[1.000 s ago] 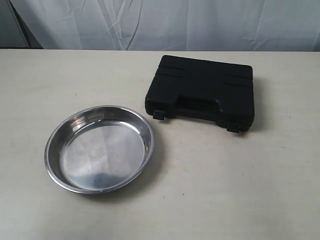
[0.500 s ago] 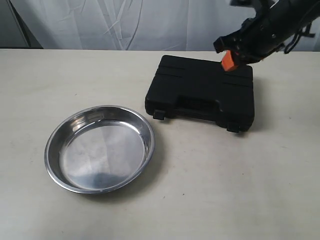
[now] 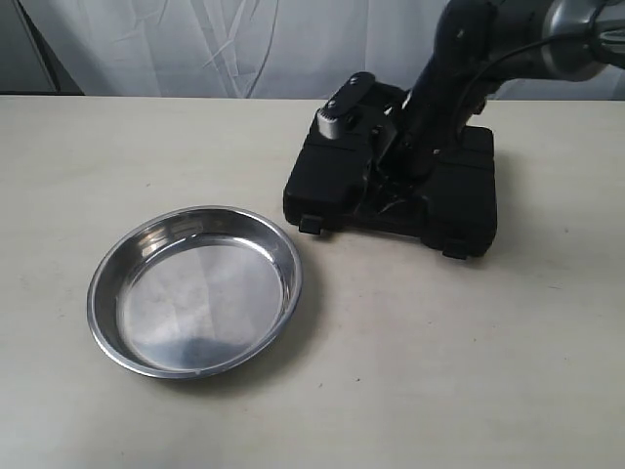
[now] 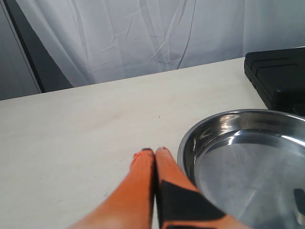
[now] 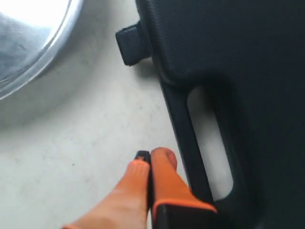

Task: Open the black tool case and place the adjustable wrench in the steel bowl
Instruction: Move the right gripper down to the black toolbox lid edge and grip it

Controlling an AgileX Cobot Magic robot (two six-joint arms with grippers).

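Note:
The black tool case [image 3: 465,186] lies closed on the table, so the adjustable wrench is hidden. Its two latches [image 3: 311,224] face the front. My right arm [image 3: 441,86] reaches down over the lid. In the right wrist view my right gripper [image 5: 150,156] is shut and empty, its tips low over the table right beside the bar of the handle cutout [image 5: 189,136]. One latch [image 5: 129,44] sits a little further along that edge. The steel bowl [image 3: 195,291] stands empty at the front left. My left gripper [image 4: 153,151] is shut, empty, held well above the table.
A pale table [image 3: 439,371] carries everything. A white curtain [image 3: 244,44] hangs along the far edge. Bare table stretches in front of the case and to the right of the bowl.
The right arm has come in from the upper right and dropped over the case to its front handle edge. Bowl and case have not moved.

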